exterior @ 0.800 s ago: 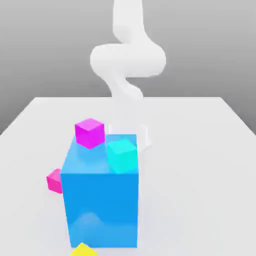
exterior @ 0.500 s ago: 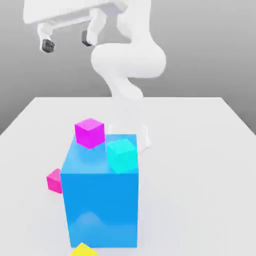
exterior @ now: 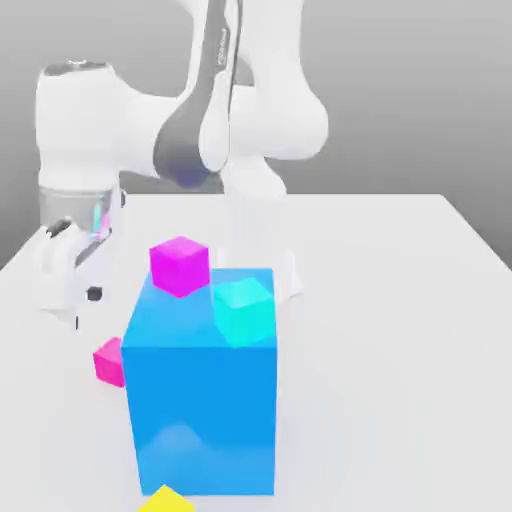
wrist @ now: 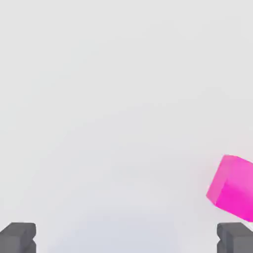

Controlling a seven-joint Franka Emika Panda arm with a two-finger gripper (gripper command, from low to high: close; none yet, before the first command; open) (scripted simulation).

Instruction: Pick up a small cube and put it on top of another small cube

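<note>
The small cube (exterior: pixel 108 362), hot pink and matte, lies on the white table by the big blue cube's lower corner on the exterior view's left. My gripper (exterior: pixel 85 305) hangs low over the table just behind it, apart from it. In the hand view the small cube (wrist: pixel 232 188) lies close to one dark fingertip (wrist: pixel 234 238), outside the gap. The gripper (wrist: pixel 126 239) is open and holds nothing.
The big blue cube (exterior: pixel 200 400) fills the table's front middle. A larger magenta cube (exterior: pixel 180 265) and a cyan cube (exterior: pixel 243 308) show at its top edge. A yellow cube (exterior: pixel 165 500) peeks out at its base. The table (exterior: pixel 400 300) stretches to the exterior view's right.
The arm has swung down from high at the upper left to low over the table, left of the blue cube. No cube has moved.
</note>
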